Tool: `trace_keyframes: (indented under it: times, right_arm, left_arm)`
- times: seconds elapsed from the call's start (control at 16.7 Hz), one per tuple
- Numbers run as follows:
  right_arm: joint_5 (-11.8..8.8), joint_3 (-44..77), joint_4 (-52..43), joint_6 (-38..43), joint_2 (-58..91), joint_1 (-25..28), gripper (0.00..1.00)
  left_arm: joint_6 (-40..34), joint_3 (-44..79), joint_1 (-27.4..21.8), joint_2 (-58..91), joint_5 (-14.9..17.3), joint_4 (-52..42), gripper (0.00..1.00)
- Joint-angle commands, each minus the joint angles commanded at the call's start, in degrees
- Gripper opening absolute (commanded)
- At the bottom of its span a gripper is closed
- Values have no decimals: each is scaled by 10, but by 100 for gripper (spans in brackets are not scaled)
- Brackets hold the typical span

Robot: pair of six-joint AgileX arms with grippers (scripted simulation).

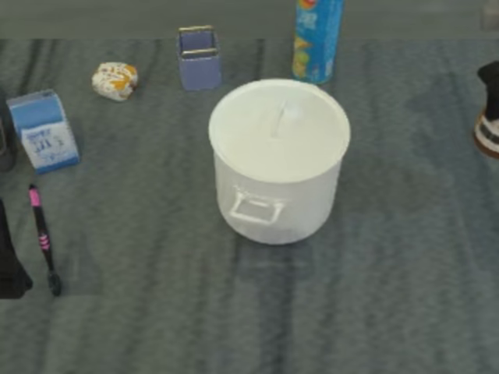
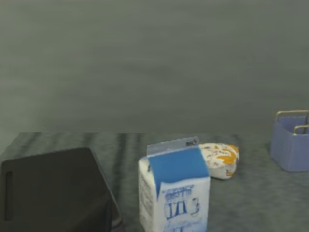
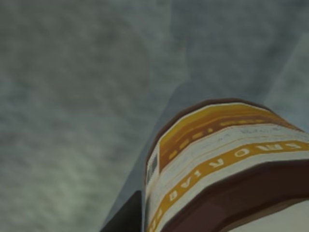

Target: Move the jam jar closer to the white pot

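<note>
- Holding jam jar (image 3: 227, 169) close under right gripper (image 1: 490, 93); can't tell if the fingers are pinching it.
- I'd keep it upright, stop beside white pot (image 1: 278, 167), well off. Left arm parked.

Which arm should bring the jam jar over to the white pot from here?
Right. The jam jar sits at the table's right edge under the right gripper and fills the lower right of the right wrist view. The left arm is parked at the far left, with the white pot in between.
</note>
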Motion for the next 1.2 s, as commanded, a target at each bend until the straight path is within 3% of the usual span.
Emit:
trace_keyframes:
  times: [0.42,0.96,1.2]
  right_arm:
    - [8,-8,12,40,3,16,0]
    - [68,-90,95,364,1,130,0]
    - [86,-117,121,440,-2,164,0]
  left_arm:
    - [0,0,0,0,0,0,100]
    - [0,0,0,0,0,0,100]
    - [0,0,0,0,0,0,100]
